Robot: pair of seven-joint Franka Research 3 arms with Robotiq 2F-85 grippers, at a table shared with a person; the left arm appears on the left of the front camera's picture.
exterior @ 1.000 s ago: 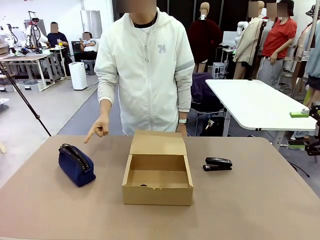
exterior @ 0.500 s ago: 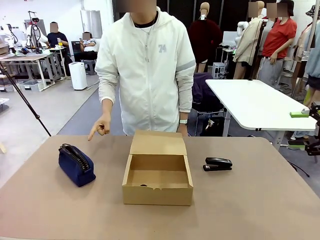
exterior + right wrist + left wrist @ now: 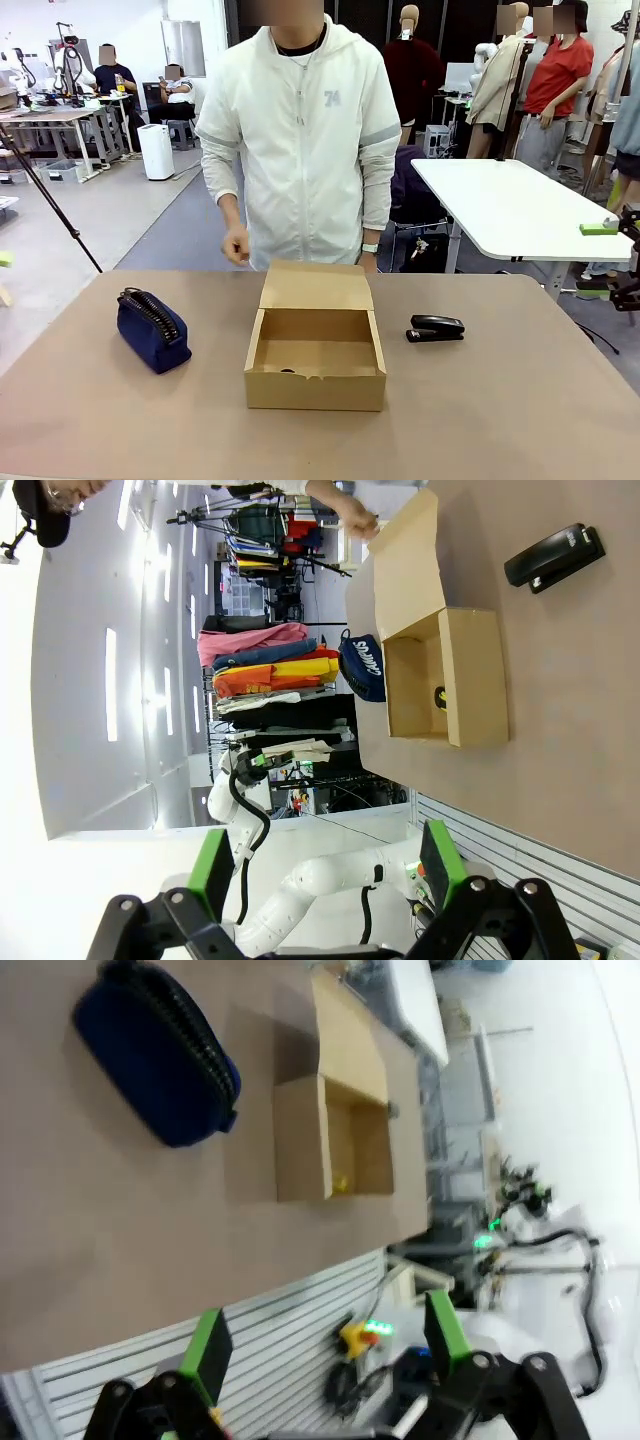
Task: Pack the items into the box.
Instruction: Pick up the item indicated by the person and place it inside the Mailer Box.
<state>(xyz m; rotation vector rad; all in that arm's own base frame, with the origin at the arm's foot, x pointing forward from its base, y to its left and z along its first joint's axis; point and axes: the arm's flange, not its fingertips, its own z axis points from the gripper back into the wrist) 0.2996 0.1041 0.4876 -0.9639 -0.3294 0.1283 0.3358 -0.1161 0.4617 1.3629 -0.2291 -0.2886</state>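
Note:
The navy pouch (image 3: 152,329) with a black zipper lies on the table's left part; the left wrist view has the pouch (image 3: 160,1055) at its top left. The brown cardboard box (image 3: 315,349) stands open in the middle, flap lid raised at the back, box (image 3: 335,1138), box (image 3: 440,675). The black stapler (image 3: 435,328) rests right of the box, stapler (image 3: 556,556). My left gripper (image 3: 325,1345) hangs open above the table's near edge, well short of the pouch. My right gripper (image 3: 322,865) is open too, high off the table and holding nothing.
A person in a white jacket (image 3: 300,140) stands at the far side behind the box, one hand (image 3: 236,245) drawn up near the waist. A white table (image 3: 500,205) stands at the back right. The brown tabletop (image 3: 520,400) is bare around the things.
The person's hand, which pointed down toward the pouch, has pulled back and up to the waist. The pouch, box and stapler have not moved.

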